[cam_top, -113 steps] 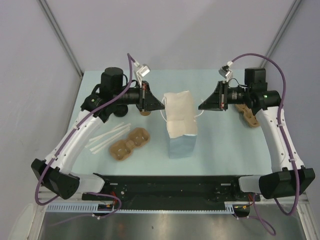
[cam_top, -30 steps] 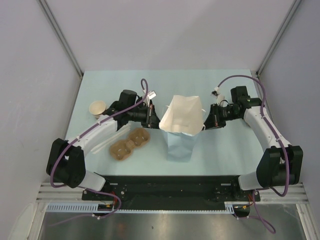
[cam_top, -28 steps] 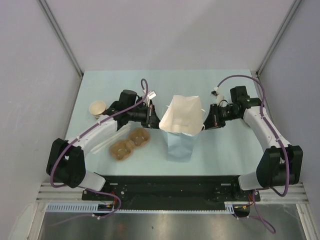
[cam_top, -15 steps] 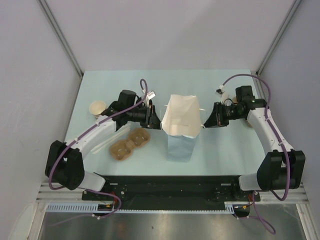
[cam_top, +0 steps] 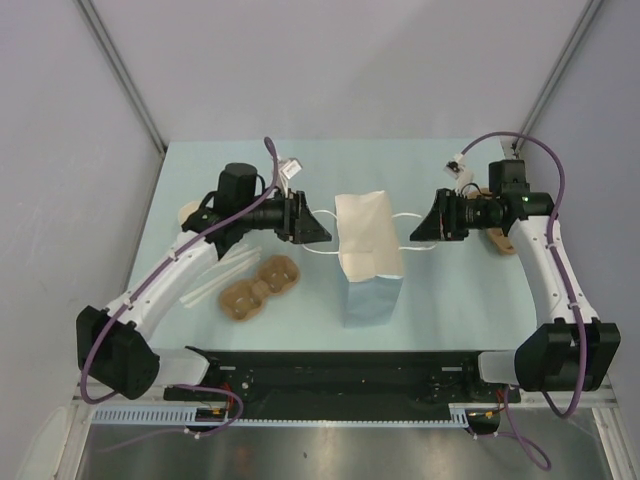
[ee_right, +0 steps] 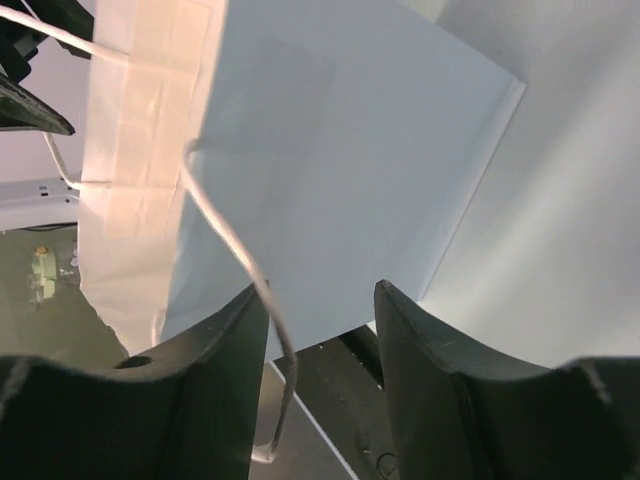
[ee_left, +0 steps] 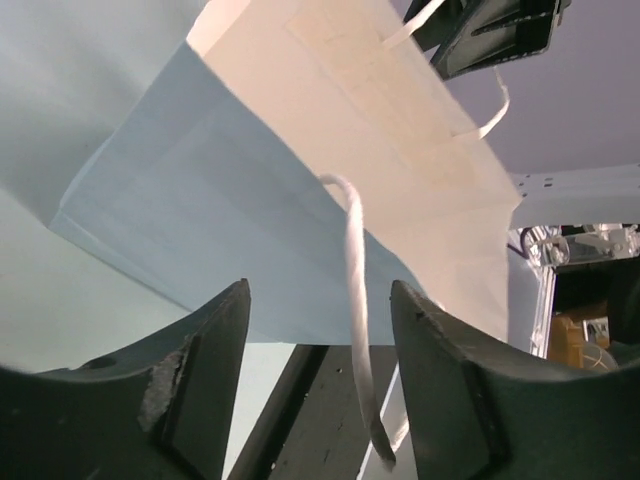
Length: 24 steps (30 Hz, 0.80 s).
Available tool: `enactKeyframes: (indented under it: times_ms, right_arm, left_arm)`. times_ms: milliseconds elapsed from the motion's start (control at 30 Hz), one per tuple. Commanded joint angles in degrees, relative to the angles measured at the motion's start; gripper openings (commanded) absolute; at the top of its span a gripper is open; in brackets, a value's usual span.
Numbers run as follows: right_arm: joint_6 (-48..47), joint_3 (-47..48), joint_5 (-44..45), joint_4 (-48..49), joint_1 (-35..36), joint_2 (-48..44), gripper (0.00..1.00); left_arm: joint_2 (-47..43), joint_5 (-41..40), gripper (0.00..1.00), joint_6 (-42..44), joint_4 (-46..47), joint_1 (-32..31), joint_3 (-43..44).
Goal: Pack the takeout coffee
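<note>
one upright pale-blue paper bag [cam_top: 370, 292]

Bright diffuse overhead light; faint soft shadows; wrist views slightly soft.

No readable text or labels anywhere

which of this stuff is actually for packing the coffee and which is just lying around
For the job: light blue paper bag with white handles; left gripper and right gripper, both open beside it. No lidded cup shows.
Also for the job: brown pulp two-cup carrier; thin white sticks; tan paper cup at far left.
Lying about: brown pulp piece at far right.
</note>
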Motion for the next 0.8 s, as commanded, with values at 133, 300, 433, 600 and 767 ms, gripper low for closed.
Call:
enactKeyframes:
  times_ms: [133,300,433,600,767]
  right_arm:
    - [0.0,6.7,-0.5,-1.1,0.0,-2.3,0.66]
    - [-1.0,8.8,-0.3,-2.6,-1.8,-2.3,0.84]
    - [-2.3,10.9,-0.6,-4.1,-2.7,-2.4,0.94]
    - [-4.0,14.7,-1.7,-6.5,-5.0,-1.6,0.97]
    - [-5.8,18.4,-2.7,-8.4,-6.9,0.1,0.98]
  left_arm:
    - [-3.7,-1.0,0.77,2.9,-3.2,1.0,5.5]
    - [-4.3,1.9,0.87,4.0,-3.3,1.6,7.0]
    - [-5.8,6.1,0.98,3.0,-0.4,5.9,6.8]
    - [-7.3,15.0,1.0,2.9,4.1,15.7,8.8]
    - [-4.2,16.6,1.0,21.9,-8.3,23.1,14.4]
